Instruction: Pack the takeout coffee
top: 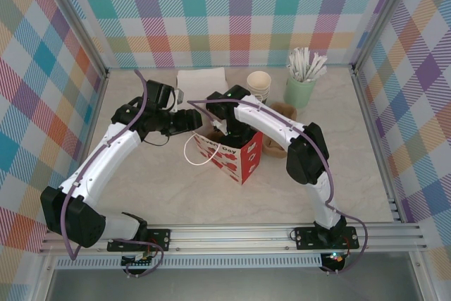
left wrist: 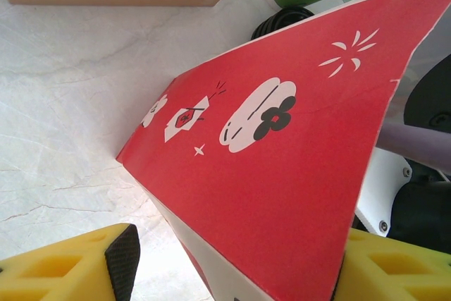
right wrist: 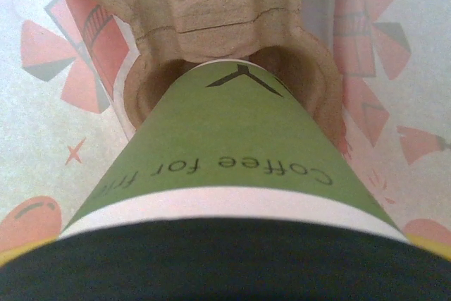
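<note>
Status: packing is under way, not finished. The takeout coffee, a small dark green paper cup (right wrist: 225, 153) with a round black plastic lid (right wrist: 211, 273), is down inside the red-and-white printed paper bag (top: 236, 161), which stands upright mid-table. Its base is at the mouth of a round well in the brown moulded-pulp cup carrier (right wrist: 211, 19) that lies inside the bag. Whether the base is fully bottomed in that well I cannot tell, as the cup body hides it. My right gripper (right wrist: 225, 262) reaches down into the bag from above and is closed around the cup's top. Its jaws are wide to either side of the lid, the cup extends straight out beyond them, and the yellow fingers (right wrist: 13, 257) just show at the lid's edges. My left gripper (left wrist: 236, 262) is at the bag's far left upper edge, jaws standing part-open astride the red wall. One black pad (left wrist: 125, 259) is clear of the paper, so I judge it is steadying the bag rather than clamping it. Outstanding, in my judgement: seat the cup, release it, and withdraw the right arm from the bag without dragging the cup or tipping the bag.
</note>
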Controlling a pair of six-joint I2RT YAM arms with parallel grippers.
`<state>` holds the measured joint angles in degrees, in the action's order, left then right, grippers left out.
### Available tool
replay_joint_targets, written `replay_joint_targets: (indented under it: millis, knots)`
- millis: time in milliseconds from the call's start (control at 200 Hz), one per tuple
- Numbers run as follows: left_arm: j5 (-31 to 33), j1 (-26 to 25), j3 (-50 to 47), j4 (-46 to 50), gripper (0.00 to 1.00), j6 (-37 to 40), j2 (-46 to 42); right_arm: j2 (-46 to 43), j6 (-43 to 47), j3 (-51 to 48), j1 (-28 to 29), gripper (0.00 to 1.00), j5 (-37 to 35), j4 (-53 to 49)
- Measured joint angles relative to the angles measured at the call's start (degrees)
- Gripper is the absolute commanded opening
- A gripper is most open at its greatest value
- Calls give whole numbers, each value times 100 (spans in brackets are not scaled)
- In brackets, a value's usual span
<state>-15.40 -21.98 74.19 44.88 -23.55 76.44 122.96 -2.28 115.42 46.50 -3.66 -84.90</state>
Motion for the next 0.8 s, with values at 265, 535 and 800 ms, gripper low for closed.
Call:
replay_joint_targets:
  millis: [265, 535, 800]
  knots:
    - [0, 0, 0, 0, 67, 0, 0, -13, 7, -111, -4, 77, 4, 87]
    - [0, 0, 0, 0, 67, 2, 0, -57, 20, -238, -4, 77, 9, 149]
    - [0, 0, 0, 0, 67, 4, 0, -72, 20, -260, -4, 77, 15, 151]
